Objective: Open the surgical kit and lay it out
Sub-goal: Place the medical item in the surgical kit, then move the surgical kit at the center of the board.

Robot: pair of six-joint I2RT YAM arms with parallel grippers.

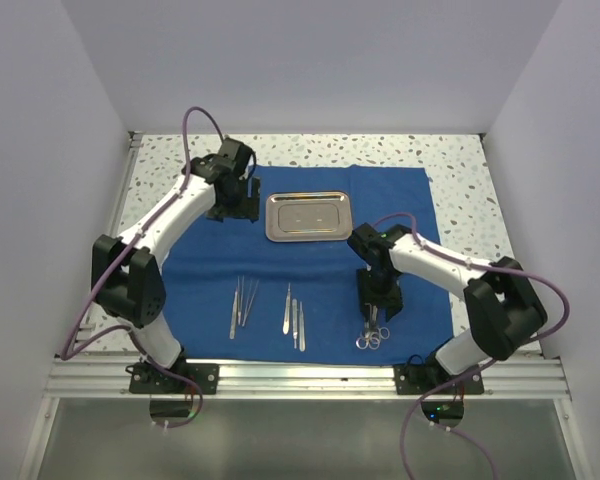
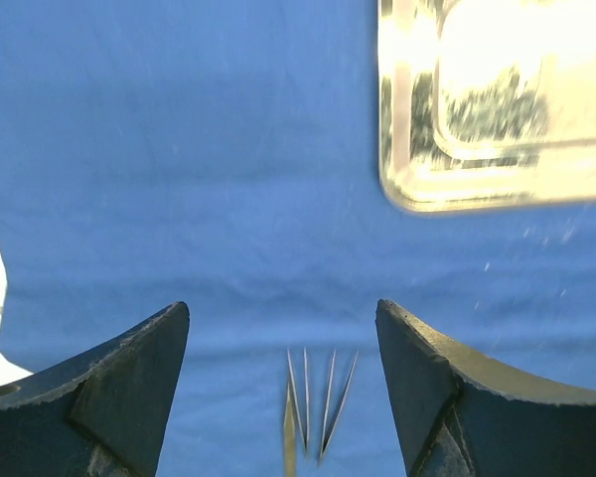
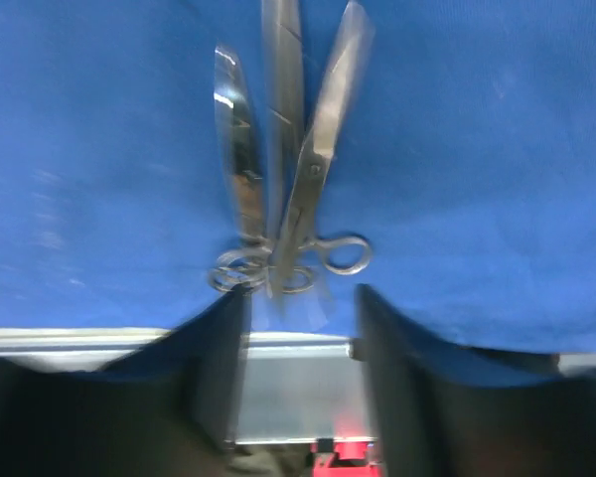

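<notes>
Currently your blue cloth [image 1: 310, 265] lies spread flat across the middle of the speckled tabletop [image 1: 460, 180], with the kit's pieces on it. The steel tray [image 1: 308, 216] sits at the far centre of the cloth. Along the near side, the tweezers [image 1: 242, 303] lie in a small cluster to the left. The scalpel handles [image 1: 294, 316] are just right of them but apart, and the scissors [image 1: 372, 335] are further right, close to the cloth's near edge. All of these lie lengthwise, near to far.

Your left pincer [image 1: 238, 208] is over the cloth just left of the tray. Its fingers [image 2: 109, 397] are spread wide, with blue cloth and the tweezer tips showing between them in the left wrist view.

Your right pincer [image 1: 378, 305] stands over the scissors at the near right, also parted. From its wrist camera you see the scissors overlapping, blades pointing away, with the ring handles just ahead of the two fingertips [image 3: 219, 338]. That view is blurred, so you cannot tell whether the tips touch the rings. The aluminium rail [image 1: 310, 378] runs along the near edge of the tabletop, just beyond the cloth.
</notes>
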